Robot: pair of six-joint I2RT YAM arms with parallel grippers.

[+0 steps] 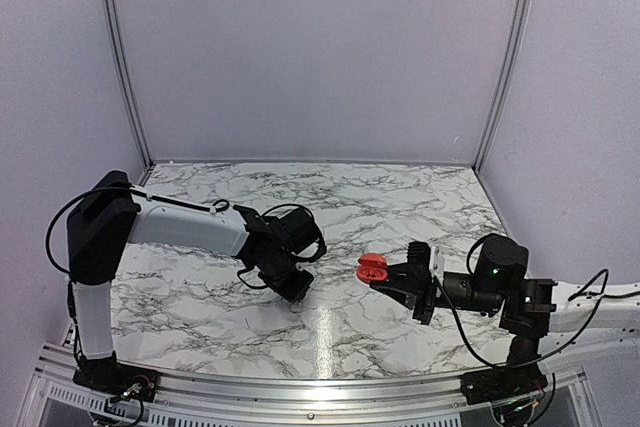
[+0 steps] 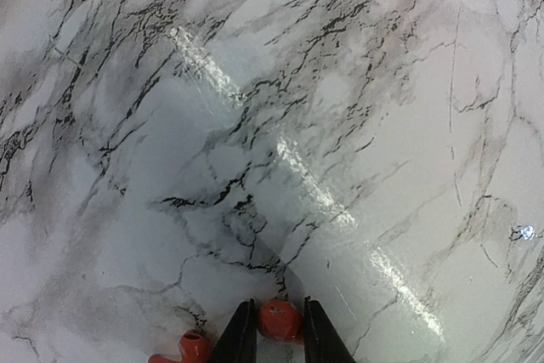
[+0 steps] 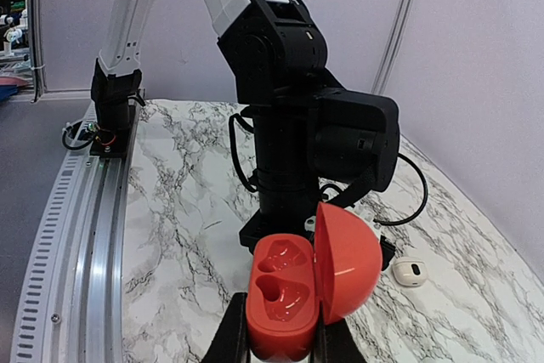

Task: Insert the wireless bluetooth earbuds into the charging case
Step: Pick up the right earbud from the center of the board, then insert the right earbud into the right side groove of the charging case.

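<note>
Setting: robotics lab test cell, not a lived-in room.

Evidence:
- Two white-and-black jointed robot arms, the left arm (image 1: 180, 222) and the right arm (image 1: 500, 282), are bolted to a slotted aluminium rail (image 1: 300, 385) along the near edge of a marble-patterned tabletop (image 1: 400, 197).
- Plain pale matte wall panels (image 1: 310, 47) close in the back and both sides, joined by bare aluminium uprights (image 1: 122, 57).
- Black cables (image 1: 590, 292) loop loose off the arms, and exposed coloured wiring (image 3: 89, 135) sits at the left arm's base.
- Right wrist view: a grey floor (image 3: 25, 210) lies outside the rail, with blurred clutter (image 3: 13, 6) beyond, too small to identify.
</note>
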